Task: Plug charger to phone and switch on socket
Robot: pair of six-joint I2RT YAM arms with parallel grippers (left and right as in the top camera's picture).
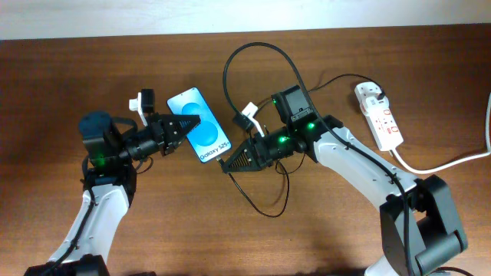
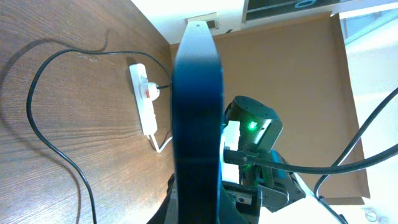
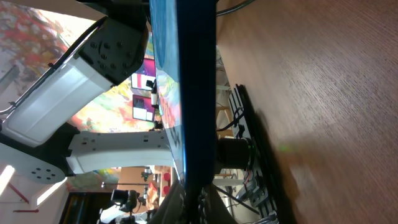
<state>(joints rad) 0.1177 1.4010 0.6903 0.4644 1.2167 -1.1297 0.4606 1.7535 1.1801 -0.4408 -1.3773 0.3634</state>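
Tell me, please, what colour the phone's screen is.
On the phone: light blue with darker blue blob; overhead view.

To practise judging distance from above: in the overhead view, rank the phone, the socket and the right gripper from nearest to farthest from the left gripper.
1. phone, at the left gripper's tips
2. right gripper, by the phone's lower end
3. socket, far right

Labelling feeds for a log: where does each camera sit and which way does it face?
Overhead: above the table, looking down; both arms, the phone and the socket show.
Left wrist: on the left arm, looking past the left end effector along the phone's edge toward the socket and the right arm.
Right wrist: on the right arm, facing the phone's edge and the left arm.
Shared: all three show the phone; overhead and left wrist share the socket.
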